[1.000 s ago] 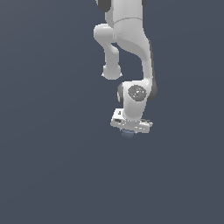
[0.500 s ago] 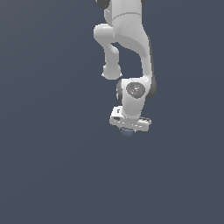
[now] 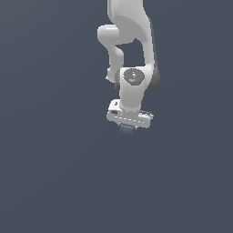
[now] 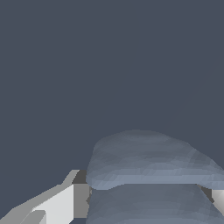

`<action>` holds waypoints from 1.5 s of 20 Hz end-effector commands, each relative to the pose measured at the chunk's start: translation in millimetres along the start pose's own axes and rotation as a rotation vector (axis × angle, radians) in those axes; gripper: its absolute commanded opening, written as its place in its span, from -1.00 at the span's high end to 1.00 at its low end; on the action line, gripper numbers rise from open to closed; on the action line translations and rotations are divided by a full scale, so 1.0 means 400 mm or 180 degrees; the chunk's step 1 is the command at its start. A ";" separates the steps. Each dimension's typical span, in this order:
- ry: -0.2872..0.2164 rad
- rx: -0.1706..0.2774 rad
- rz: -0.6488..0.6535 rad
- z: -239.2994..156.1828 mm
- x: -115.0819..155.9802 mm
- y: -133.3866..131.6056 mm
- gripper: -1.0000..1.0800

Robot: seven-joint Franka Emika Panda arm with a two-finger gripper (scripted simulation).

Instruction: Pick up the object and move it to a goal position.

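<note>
White arm (image 3: 132, 50) reaching down from the top of the exterior view, wrist turned downward, ending in a broad white gripper (image 3: 128, 129). Small blue-grey block (image 3: 127, 129) tucked directly under the gripper's body, only its lower part peeking out below the white housing, narrower than the housing itself. Held clear of any surface: nothing but flat dark grey-blue background (image 3: 54, 173) all around and beneath.

From the wrist view, block (image 4: 148, 175) filling the near part of the frame, dull blue-grey with faint horizontal ribs and a wider rounded cap above a narrower lower part. One white finger (image 4: 59, 203) with a dark grey pad pressed against one side of the block; the edge of a second finger (image 4: 218, 199) just showing at the opposite side, also touching it. Gripper pinching the block between its two fingers, jaws closed only as far as the block's width allows.

No brand, label or writing readable anywhere on arm, gripper or block. Small round grey cap (image 3: 133, 76) on the wrist joint in the exterior view, with a tiny reddish mark too small to make out.
</note>
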State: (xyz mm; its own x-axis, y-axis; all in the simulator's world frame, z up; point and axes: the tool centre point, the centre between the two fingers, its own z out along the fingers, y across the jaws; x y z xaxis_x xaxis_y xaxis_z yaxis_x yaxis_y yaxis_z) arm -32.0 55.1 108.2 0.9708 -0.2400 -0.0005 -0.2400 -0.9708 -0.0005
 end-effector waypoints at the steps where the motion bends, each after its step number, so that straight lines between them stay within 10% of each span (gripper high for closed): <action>1: 0.0003 0.0001 0.0001 -0.054 -0.007 0.032 1.00; 30: 0.0000 0.0005 0.0006 -0.794 -0.094 0.470 1.00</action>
State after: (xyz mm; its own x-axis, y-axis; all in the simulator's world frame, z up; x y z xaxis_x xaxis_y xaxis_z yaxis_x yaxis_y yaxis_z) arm -109.8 -111.6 412.4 0.9702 -0.2424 0.0009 -0.2424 -0.9702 -0.0026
